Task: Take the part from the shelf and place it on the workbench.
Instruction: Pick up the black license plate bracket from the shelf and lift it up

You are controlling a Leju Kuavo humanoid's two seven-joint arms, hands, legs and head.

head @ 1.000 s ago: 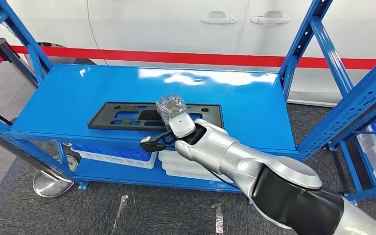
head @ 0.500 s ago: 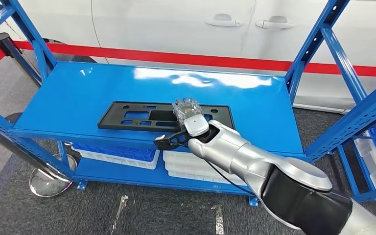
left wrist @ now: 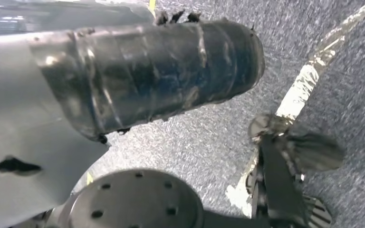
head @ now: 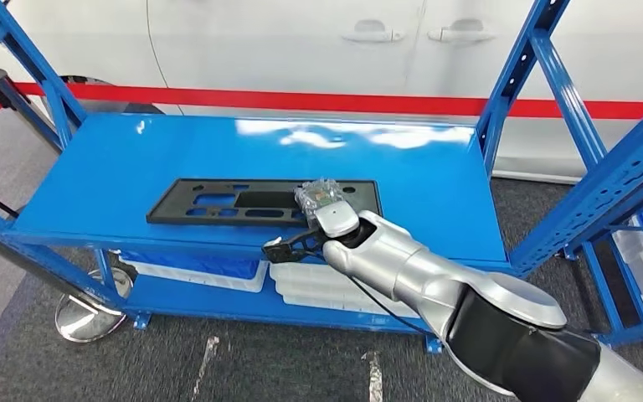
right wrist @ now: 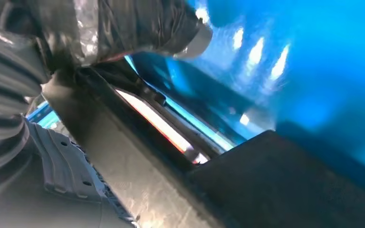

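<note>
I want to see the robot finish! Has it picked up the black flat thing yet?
Not yet. The black part lies flat on the blue shelf. The right hand is down on the part's right end, but whether it has gripped it cannot be told. Left to do: lift it and carry it to the workbench.

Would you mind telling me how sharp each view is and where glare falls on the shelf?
Head view: sharp, with white glare patches along the far edge of the blue shelf; the black part and the right hand read clearly. Right wrist view: motion-blurred, with streaked highlights on the blue surface. Left wrist view: smeared and soft over grey carpet.
</note>
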